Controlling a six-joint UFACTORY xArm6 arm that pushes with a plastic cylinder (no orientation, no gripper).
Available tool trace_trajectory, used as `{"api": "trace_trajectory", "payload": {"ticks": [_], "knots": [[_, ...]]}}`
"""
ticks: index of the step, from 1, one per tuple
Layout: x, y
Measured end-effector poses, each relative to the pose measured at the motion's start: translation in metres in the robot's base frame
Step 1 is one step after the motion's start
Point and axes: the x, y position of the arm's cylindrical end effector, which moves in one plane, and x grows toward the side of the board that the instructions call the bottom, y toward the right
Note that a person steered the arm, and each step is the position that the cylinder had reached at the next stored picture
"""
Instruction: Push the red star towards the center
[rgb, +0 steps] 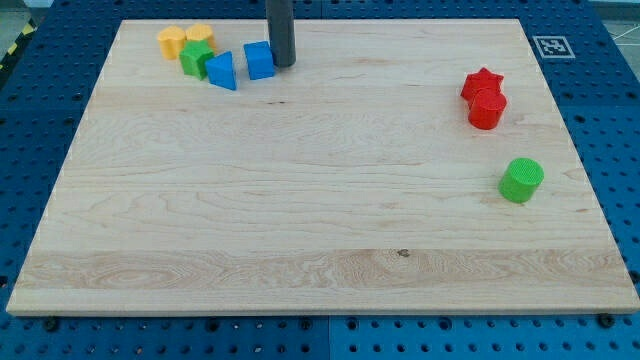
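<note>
The red star (481, 83) lies near the view's right edge of the wooden board (300, 200), touching a red cylinder (487, 109) just below it. My tip (284, 64) is at the view's top, left of centre, right beside the blue cube (259, 60) and far to the left of the red star. The rod comes down from the view's top edge.
A blue wedge-like block (222, 71), a green block (196, 58) and two yellow blocks (172, 41) (200, 35) cluster at the top left. A green cylinder (521, 180) stands at the right, below the red pair. A fiducial tag (551, 46) marks the top right corner.
</note>
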Motion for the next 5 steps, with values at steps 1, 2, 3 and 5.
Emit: {"api": "trace_trajectory", "payload": {"ticks": [1,2,3,5], "knots": [[0.0,-0.027],[-0.008,-0.009],[-0.027,0.092],[-0.026,0.322]]}}
